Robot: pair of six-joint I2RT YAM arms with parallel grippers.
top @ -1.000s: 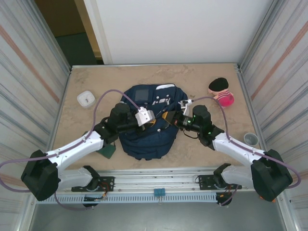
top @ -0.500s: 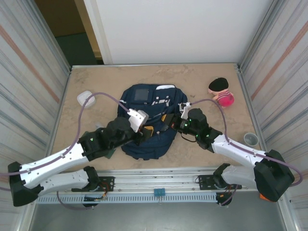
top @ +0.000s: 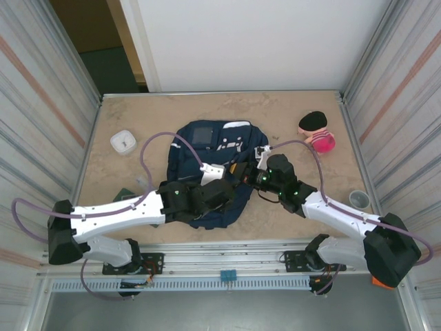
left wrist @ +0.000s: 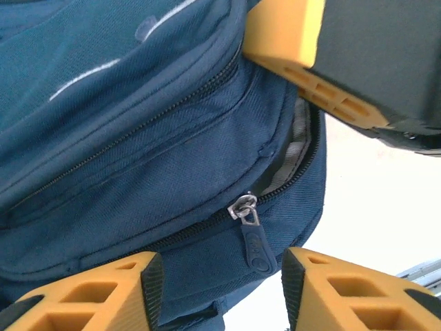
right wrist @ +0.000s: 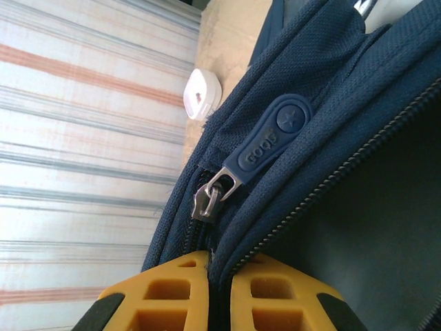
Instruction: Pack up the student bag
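Note:
The student bag, navy blue, lies flat mid-table with a grey patch at its far end. My left gripper sits at the bag's near right side. In the left wrist view it is open, and a navy zipper pull hangs between its yellow fingers without touching them. My right gripper is on the bag's right edge. The right wrist view has it shut on the fabric rim beside a zipper slider and its pull tab. The bag's main opening gapes slightly.
A small white container stands at the left, also visible past the bag. A doll with black hair and pink clothes is at the back right. A grey cup sits by the right wall. A dark green object lies behind the left arm.
My left arm swung lower and to the right along the bag's near side, and its gripper opened. The right gripper kept its grip on the bag and shifted slightly left.

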